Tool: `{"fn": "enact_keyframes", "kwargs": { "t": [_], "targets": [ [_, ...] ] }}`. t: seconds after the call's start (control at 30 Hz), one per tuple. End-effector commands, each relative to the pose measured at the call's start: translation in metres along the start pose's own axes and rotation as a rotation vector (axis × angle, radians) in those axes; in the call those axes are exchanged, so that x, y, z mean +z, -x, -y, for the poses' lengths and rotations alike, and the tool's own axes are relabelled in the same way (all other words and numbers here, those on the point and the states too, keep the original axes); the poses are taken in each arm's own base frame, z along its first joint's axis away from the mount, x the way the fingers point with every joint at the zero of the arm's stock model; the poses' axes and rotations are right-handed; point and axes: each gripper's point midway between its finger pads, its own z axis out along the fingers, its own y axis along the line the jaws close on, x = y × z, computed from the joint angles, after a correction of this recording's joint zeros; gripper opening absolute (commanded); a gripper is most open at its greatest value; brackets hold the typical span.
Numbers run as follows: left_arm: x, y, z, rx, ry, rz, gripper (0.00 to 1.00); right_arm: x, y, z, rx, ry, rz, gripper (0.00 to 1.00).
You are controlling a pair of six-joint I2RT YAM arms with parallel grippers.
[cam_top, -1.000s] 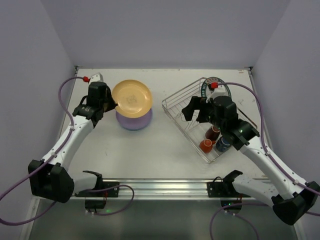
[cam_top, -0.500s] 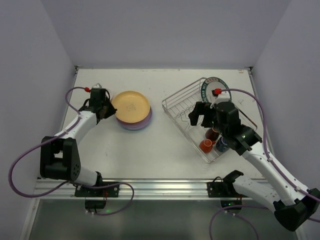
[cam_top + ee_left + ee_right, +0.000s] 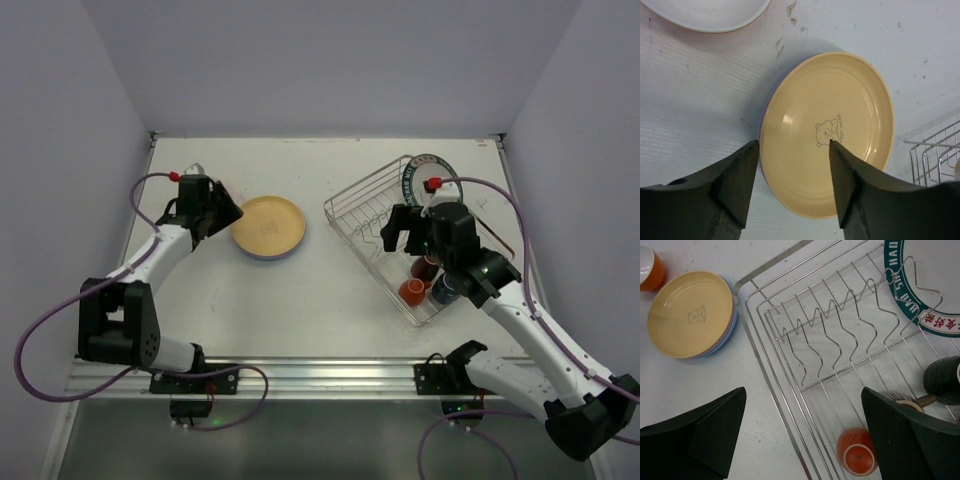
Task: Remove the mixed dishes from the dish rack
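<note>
The tan plate (image 3: 268, 227) (image 3: 827, 132) lies flat on top of a lavender plate (image 3: 262, 256) and a blue plate (image 3: 733, 322), left of the dish rack (image 3: 368, 190). My left gripper (image 3: 228, 213) (image 3: 793, 143) is open at the plate's left edge, its fingers apart from it. In the rack a white plate with a dark patterned rim (image 3: 425, 170) (image 3: 925, 285) stands in the far slots. An orange mug (image 3: 856, 452), a black mug (image 3: 942, 380) and a blue mug (image 3: 446, 290) lie at its near end. My right gripper (image 3: 400, 238) (image 3: 804, 390) hangs wide open over the zigzag slots, holding nothing.
An orange bowl with a white inside (image 3: 710, 12) (image 3: 650, 267) sits on the table just beyond the plate stack. Purple cables loop beside both arms. Walls close in the table on the left, far and right sides.
My left gripper brought the tan plate down onto the stack, let go of it and opened. The right gripper shifted slightly right and nearer over the rack.
</note>
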Motion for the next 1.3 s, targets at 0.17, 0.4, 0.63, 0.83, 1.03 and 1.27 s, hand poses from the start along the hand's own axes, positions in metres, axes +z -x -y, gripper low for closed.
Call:
{"fn": "enact_keyframes", "kwargs": {
  "t": [0.17,0.4,0.63,0.83,1.03,1.27],
  "targets": [
    [-0.058,0.046,0.03,0.037,-0.104,0.15,0.84,0.001,0.036,0.038,0.011,-0.127,0.034,0.99],
    [-0.124,0.045,0.047,0.22,-0.205,0.157,1.0,0.005,0.087,0.112,-0.254,-0.507,0.124,0.99],
    [-0.156,0.009,0.029,0.38,-0.212,0.116,1.0,0.054,0.125,0.117,-0.642,-0.438,0.133,0.99],
    [-0.148,-0.019,0.012,0.394,-0.181,0.137,1.0,0.086,0.13,0.136,-0.743,-0.429,0.048,0.99],
    [-0.147,-0.03,0.019,0.414,-0.233,0.122,1.0,0.113,0.125,0.153,-0.789,-0.471,-0.05,0.77],
    [-0.15,-0.043,0.029,0.446,-0.276,0.099,1.0,0.127,0.108,0.154,-0.8,-0.354,-0.103,0.71]
  ]
}}
